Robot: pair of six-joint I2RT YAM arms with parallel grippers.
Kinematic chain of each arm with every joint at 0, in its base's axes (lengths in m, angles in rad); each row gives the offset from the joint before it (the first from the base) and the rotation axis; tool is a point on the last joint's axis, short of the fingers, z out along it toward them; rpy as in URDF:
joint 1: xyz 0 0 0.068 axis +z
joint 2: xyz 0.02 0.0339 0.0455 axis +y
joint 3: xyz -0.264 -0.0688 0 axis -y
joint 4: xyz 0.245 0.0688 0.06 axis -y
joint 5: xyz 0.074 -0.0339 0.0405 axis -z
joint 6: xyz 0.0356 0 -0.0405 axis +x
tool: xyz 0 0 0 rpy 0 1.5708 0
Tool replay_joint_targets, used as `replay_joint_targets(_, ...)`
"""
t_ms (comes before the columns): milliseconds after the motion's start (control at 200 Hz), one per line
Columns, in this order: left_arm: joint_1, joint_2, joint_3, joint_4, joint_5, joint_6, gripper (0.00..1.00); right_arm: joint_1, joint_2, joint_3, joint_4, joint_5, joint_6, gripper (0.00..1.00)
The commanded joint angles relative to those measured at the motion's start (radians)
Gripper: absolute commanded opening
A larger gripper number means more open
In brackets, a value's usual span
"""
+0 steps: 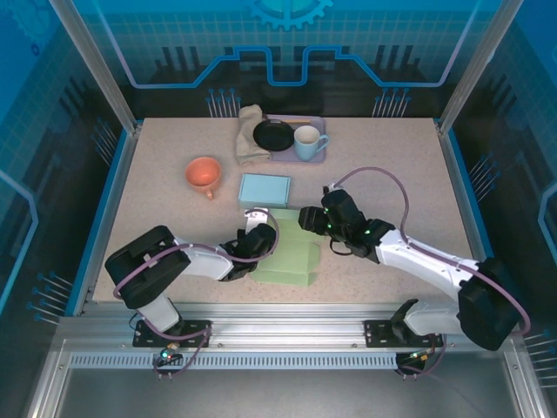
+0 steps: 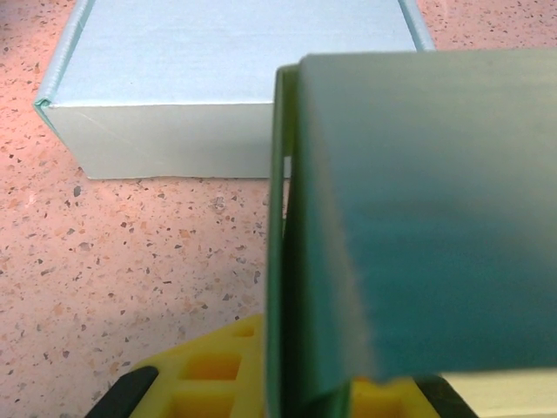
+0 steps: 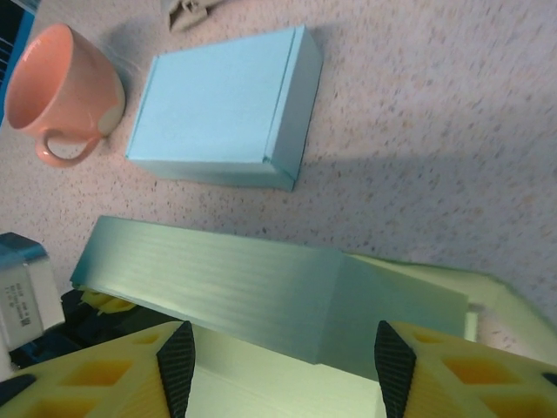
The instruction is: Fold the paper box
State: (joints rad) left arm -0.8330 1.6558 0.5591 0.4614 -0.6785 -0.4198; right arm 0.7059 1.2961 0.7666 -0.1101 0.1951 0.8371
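The paper box [image 1: 287, 257] is a pale green sheet, partly folded, lying near the table's front edge. One of its side walls [image 2: 418, 218] stands upright, and my left gripper [image 2: 296, 383] is shut on the bottom edge of it. In the top view the left gripper [image 1: 259, 231] sits at the sheet's left side. My right gripper [image 1: 311, 219] hovers over the back right corner. Its black pads [image 3: 178, 366] stand wide apart, open, on either side of a raised green flap [image 3: 261, 287] without touching it.
A folded light-blue box [image 1: 264, 189] lies just behind the green one. An orange cup [image 1: 204, 173] stands to its left. At the back, a purple tray [image 1: 324, 155] carries a black plate [image 1: 273, 135] and a pale blue mug [image 1: 307, 142], with a beige cloth [image 1: 251, 133] beside it.
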Motion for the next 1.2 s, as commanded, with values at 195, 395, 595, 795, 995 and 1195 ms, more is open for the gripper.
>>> replay_joint_targets(195, -0.034, -0.019, -0.010, -0.012, -0.041, -0.031, 0.13, -0.009, 0.119, -0.016, 0.161, -0.182, 0.108, 0.57)
replay_joint_targets(395, -0.041, -0.027, 0.001, -0.056, -0.075, -0.050, 0.13, -0.003, 0.024, -0.064, 0.114, -0.049, 0.090, 0.56)
replay_joint_targets(595, -0.041, -0.034, 0.013, -0.116, -0.123, -0.092, 0.14, 0.008, -0.099, -0.122, -0.001, 0.099, 0.018, 0.57)
replay_joint_targets(795, -0.041, -0.036, 0.019, -0.130, -0.128, -0.113, 0.14, 0.024, -0.088, -0.176, 0.000, 0.127, -0.061, 0.56)
replay_joint_targets(995, -0.042, -0.039, 0.023, -0.141, -0.118, -0.128, 0.14, 0.022, 0.014, -0.238, 0.234, 0.053, -0.134, 0.56)
replay_joint_targets(1195, -0.041, -0.040, 0.023, -0.136, -0.098, -0.119, 0.14, -0.026, 0.101, -0.236, 0.333, 0.011, -0.185, 0.55)
